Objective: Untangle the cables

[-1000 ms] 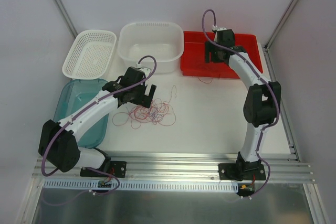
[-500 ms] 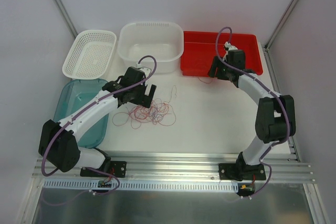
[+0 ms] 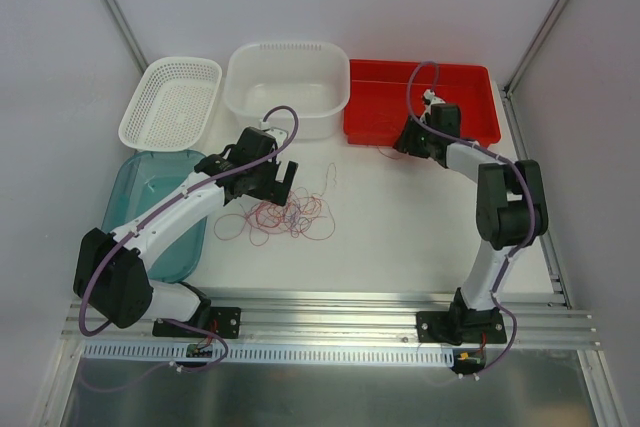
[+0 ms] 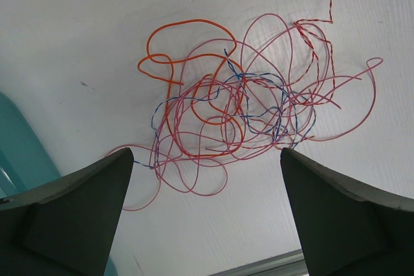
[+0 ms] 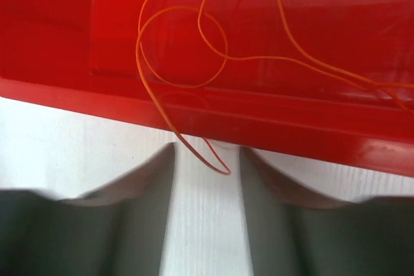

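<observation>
A loose tangle of thin orange, pink and blue-twisted cables lies on the white tabletop. The left tool frames it, dark grey fingers spread wide. A translucent teal tray edge shows at left.

- The whole white table is viewed from high above and behind the arm bases, which lie along the bottom edge; the view is distant and steeply downward.
- The tangle of thin red, pink and blue wires is viewed from close above by the left wrist camera, with the left gripper filling the lower corners.
- The red plastic bin is faced low and very near by the right wrist camera, with the right gripper blurred along the bottom.
- The tangle at mid-frame and the bin at upper right are shared with the top view.
</observation>
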Tool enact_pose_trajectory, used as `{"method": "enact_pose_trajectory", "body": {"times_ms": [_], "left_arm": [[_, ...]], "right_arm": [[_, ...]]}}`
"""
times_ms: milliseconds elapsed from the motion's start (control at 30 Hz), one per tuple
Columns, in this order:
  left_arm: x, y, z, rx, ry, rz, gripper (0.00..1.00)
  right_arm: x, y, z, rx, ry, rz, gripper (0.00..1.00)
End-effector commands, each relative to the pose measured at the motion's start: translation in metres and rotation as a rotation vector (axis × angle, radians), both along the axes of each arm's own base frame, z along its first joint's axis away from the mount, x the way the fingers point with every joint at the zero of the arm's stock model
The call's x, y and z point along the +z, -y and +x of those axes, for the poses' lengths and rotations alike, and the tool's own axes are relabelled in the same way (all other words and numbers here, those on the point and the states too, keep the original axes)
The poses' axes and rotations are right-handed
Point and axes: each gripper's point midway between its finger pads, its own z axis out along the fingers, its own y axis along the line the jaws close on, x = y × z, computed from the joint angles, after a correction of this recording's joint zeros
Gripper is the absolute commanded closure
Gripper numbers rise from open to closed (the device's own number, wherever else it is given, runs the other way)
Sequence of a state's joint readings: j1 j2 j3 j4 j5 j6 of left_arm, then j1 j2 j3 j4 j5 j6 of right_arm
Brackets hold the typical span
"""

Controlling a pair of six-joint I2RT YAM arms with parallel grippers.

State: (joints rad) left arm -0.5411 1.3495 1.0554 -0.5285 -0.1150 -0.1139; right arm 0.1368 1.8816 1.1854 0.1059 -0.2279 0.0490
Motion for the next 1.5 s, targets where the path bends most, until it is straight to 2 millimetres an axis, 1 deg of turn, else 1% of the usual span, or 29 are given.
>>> {"method": "enact_pose_trajectory", "body": {"times_ms": [0, 33, 67, 167, 200, 267, 300, 400, 433, 467, 533, 567, 600, 667, 700, 733, 767, 800, 833, 900, 1033, 1133, 1167, 1233, 1267, 1300, 1367, 1433, 1467], "left_arm": [[0.002, -0.001, 0.003, -0.007, 0.006, 0.001, 0.01], [0.002, 0.000, 0.003, -0.008, 0.006, 0.000, 0.01], [0.001, -0.001, 0.003, -0.009, 0.005, 0.002, 0.01], [0.001, 0.000, 0.003, -0.010, 0.002, 0.002, 0.02], [0.001, 0.000, 0.003, -0.010, 0.001, 0.000, 0.01], [0.001, 0.000, 0.003, -0.010, 0.001, -0.001, 0.02], [0.001, 0.000, 0.003, -0.009, 0.002, -0.001, 0.02], [0.001, 0.000, 0.003, -0.009, 0.001, 0.002, 0.02], [0.001, 0.000, 0.002, -0.009, 0.001, 0.001, 0.01], [0.001, -0.001, 0.003, -0.008, 0.001, 0.001, 0.02], [0.000, -0.001, 0.003, -0.008, -0.002, 0.002, 0.02], [0.000, 0.000, 0.003, -0.009, -0.001, 0.003, 0.02], [0.000, 0.000, 0.003, -0.009, -0.002, 0.002, 0.01], [-0.001, -0.001, 0.003, -0.008, -0.004, 0.006, 0.02], [-0.001, -0.001, 0.003, -0.007, -0.005, 0.005, 0.02], [-0.001, -0.001, 0.003, -0.008, -0.006, 0.007, 0.01], [-0.002, -0.001, 0.003, -0.009, -0.007, 0.009, 0.02], [-0.002, -0.001, 0.003, -0.006, -0.009, 0.009, 0.01], [-0.002, 0.000, 0.002, -0.009, -0.009, 0.008, 0.01], [-0.003, 0.000, 0.002, -0.010, -0.013, 0.007, 0.01], [-0.003, 0.000, 0.002, -0.013, -0.014, 0.006, 0.01], [-0.002, 0.000, 0.003, -0.011, -0.013, 0.004, 0.01], [-0.002, 0.001, 0.003, -0.013, -0.012, 0.003, 0.01], [-0.002, 0.001, 0.003, -0.012, -0.014, 0.002, 0.01], [-0.003, 0.001, 0.002, -0.014, -0.016, 0.003, 0.01], [-0.003, 0.001, 0.002, -0.012, -0.017, 0.004, 0.01], [-0.003, 0.001, 0.002, -0.013, -0.018, 0.001, 0.01], [-0.003, 0.002, 0.001, -0.015, -0.019, -0.003, 0.01], [-0.002, 0.003, 0.001, -0.014, -0.019, -0.009, 0.01]], "right_arm": [[0.023, -0.010, 0.019, 0.031, 0.085, 0.053, 0.63], [0.023, -0.012, 0.016, 0.044, 0.082, 0.062, 0.69], [0.032, -0.013, 0.015, 0.048, 0.102, 0.067, 0.80], [0.043, -0.015, 0.005, 0.061, 0.119, 0.073, 0.92], [0.059, -0.016, 0.002, 0.067, 0.149, 0.081, 0.99], [0.071, -0.018, -0.005, 0.082, 0.159, 0.087, 0.99], [0.088, -0.018, -0.005, 0.085, 0.191, 0.091, 0.99], [0.118, -0.018, -0.003, 0.086, 0.235, 0.090, 0.99], [0.126, -0.018, -0.001, 0.086, 0.247, 0.088, 0.99], [0.143, -0.019, 0.006, 0.086, 0.276, 0.094, 0.99], [0.154, -0.021, 0.015, 0.080, 0.285, 0.107, 0.99], [0.171, -0.021, 0.023, 0.078, 0.314, 0.113, 0.99], [0.175, -0.023, 0.030, 0.069, 0.317, 0.121, 0.99], [0.169, -0.022, 0.045, 0.046, 0.300, 0.118, 0.99], [0.185, -0.023, 0.054, 0.041, 0.333, 0.131, 0.99], [0.188, -0.025, 0.059, 0.033, 0.332, 0.148, 0.99], [0.180, -0.026, 0.067, 0.026, 0.314, 0.151, 0.99], [0.189, -0.027, 0.074, 0.018, 0.330, 0.160, 0.99], [0.189, -0.024, 0.081, -0.003, 0.326, 0.172, 0.99], [0.174, -0.025, 0.091, -0.017, 0.297, 0.189, 0.99], [0.172, -0.027, 0.101, -0.023, 0.289, 0.245, 0.98], [0.160, -0.026, 0.103, -0.030, 0.255, 0.228, 0.68], [0.151, -0.024, 0.100, -0.037, 0.220, 0.216, 0.54], [0.143, -0.020, 0.094, -0.042, 0.198, 0.183, 0.41], [0.133, -0.017, 0.089, -0.047, 0.175, 0.169, 0.33], [0.131, -0.015, 0.084, -0.051, 0.173, 0.152, 0.29], [0.143, -0.009, 0.073, -0.058, 0.187, 0.128, 0.22], [0.136, -0.004, 0.055, -0.058, 0.147, 0.095, 0.19], [0.155, -0.004, 0.043, -0.049, 0.173, 0.092, 0.17]]}}
